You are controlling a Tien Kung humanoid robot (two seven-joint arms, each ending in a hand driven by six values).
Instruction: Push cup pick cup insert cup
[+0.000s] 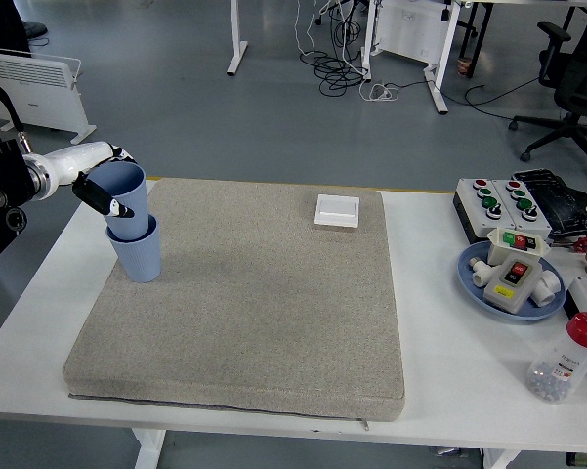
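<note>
Head view: left hand (pixel 105 188) is gripping the upper blue cup (pixel 123 200) at the left edge of the frame, fingers wrapped round its wall near the rim. That cup is sitting partway inside the lower blue cup (pixel 139 256), which is standing upright on the grey mat (pixel 254 303) near the mat's upper-left corner. Upper cup is tilting slightly, rim leaning toward the arm, so I'd judge the insert is underway but not fully seated. Gripping high on the wall is leaving the cup's bottom free to drop into the one below. Lower cup is relying on the mat's texture to stay put, since nothing is bracing it.

Rest of the frame is idle: white square box (pixel 337 210) near the mat's top edge, button panel (pixel 490 200) and blue plate (pixel 479 283) of switch parts at right, red-capped bottle (pixel 569 358) at lower right, all well apart from the cups.

Hard to make out: the cup is hiding the far-side fingers, so I can't tell how many are actually bearing on it. How deep the upper cup is sitting is hidden by the lower cup's wall. Left arm is cropping off at the frame edge. Right arm isn't showing at all.
</note>
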